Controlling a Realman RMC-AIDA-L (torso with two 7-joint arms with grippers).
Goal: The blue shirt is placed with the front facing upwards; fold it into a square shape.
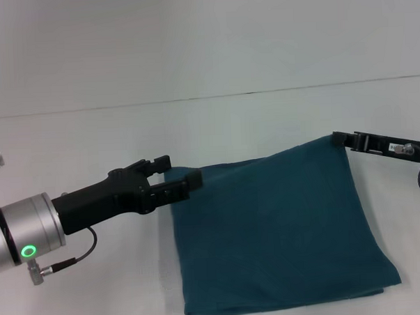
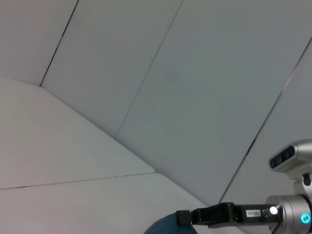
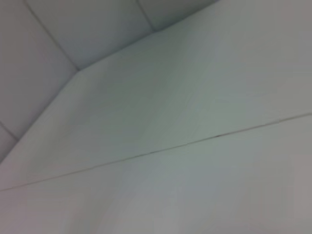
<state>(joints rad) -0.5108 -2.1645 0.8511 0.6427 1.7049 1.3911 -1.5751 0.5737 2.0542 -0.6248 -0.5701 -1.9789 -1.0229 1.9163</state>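
Head view: blue shirt (image 1: 279, 231) folded on white table (image 1: 91, 149), toward the near edge. Left gripper (image 1: 185, 178) is open above its far-left corner, right gripper (image 1: 339, 139) pinches its far-right corner.
Left wrist: right gripper (image 2: 185, 217) on the cloth.
Right wrist: only table and walls.

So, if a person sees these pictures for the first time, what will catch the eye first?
First, the blue shirt: a dark teal, roughly square folded shape on the white table, in the near middle of the head view. Next, the two black arms at its far corners: the left end effector at the far left corner and the right end effector at the far right corner, only the right one meeting the cloth.
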